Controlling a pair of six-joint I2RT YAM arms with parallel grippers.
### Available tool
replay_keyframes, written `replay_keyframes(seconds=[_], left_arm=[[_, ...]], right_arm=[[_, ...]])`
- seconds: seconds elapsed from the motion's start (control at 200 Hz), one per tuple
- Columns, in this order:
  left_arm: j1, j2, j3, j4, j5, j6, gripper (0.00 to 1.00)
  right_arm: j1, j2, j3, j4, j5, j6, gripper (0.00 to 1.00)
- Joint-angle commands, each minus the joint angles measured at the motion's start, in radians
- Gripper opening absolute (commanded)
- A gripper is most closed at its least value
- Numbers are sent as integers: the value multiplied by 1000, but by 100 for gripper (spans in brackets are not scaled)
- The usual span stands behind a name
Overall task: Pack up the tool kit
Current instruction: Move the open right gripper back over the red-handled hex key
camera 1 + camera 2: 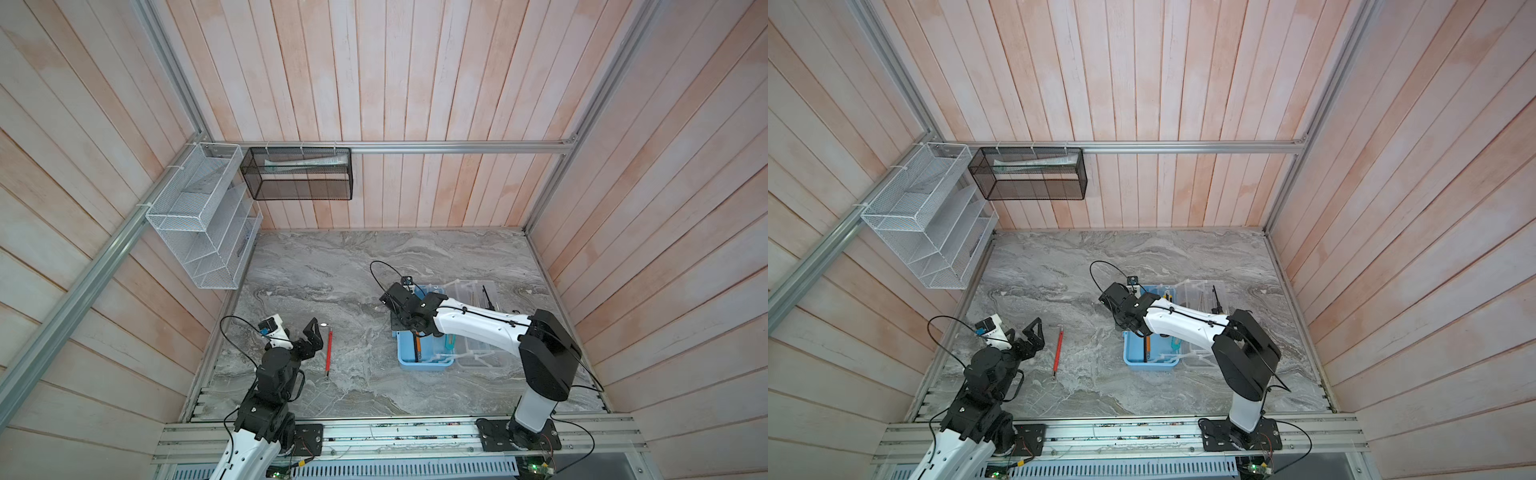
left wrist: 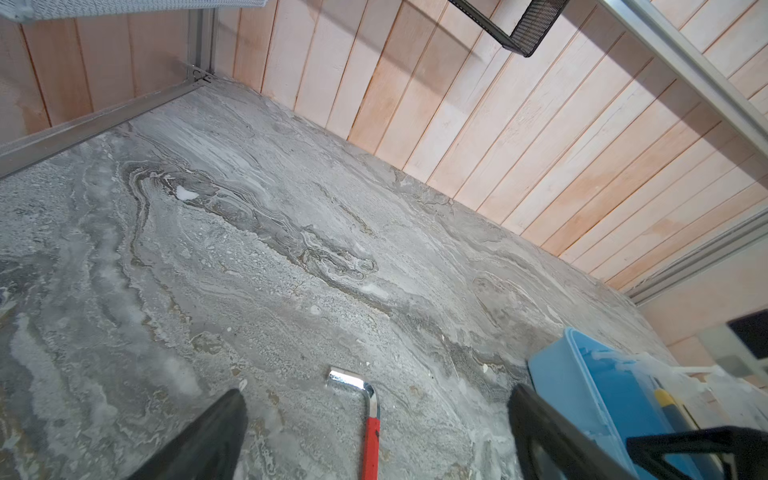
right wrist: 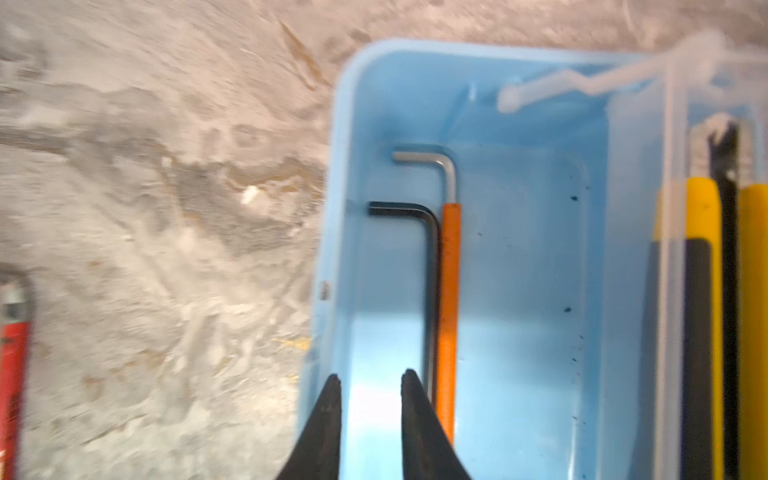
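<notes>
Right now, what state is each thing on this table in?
Box, open, upright on the table.
Lid, open, flat beside the box.
Orange key, lying in the box.
Black key, lying in the box beside it.
Red key, on the table, unpacked.
Left end effector, open, empty, by the red key.
Right end effector, slightly open, empty, over the box.

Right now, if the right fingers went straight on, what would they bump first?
Most likely the bare floor of the blue box, right beside the black hex key. Nothing lies between the right fingers. Depth is hard to judge here.
</notes>
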Motion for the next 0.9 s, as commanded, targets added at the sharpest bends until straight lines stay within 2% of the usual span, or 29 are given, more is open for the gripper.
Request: replay_keyframes(seconds=[0.0,0.095,0.35,0.645,0.895], left_arm=[[-3,-11,3,-17,-39,-15,100],[-2,-39,11,-68,-105,-55,100],[-2,-163,10,-172,-183,-107,100],[0,-176,7,-179,-186,-110,100],[0,-177,7,-177,-185,-110,100]], right_arm=[[59,-13,29,140,-91,-20,27],[104,58,69,224,-128,-11,30],[175,343,344,226,-184,-56,36],[201,578,608,81,-178,-92,39],[217,666,704,-6,-150,-105,39]])
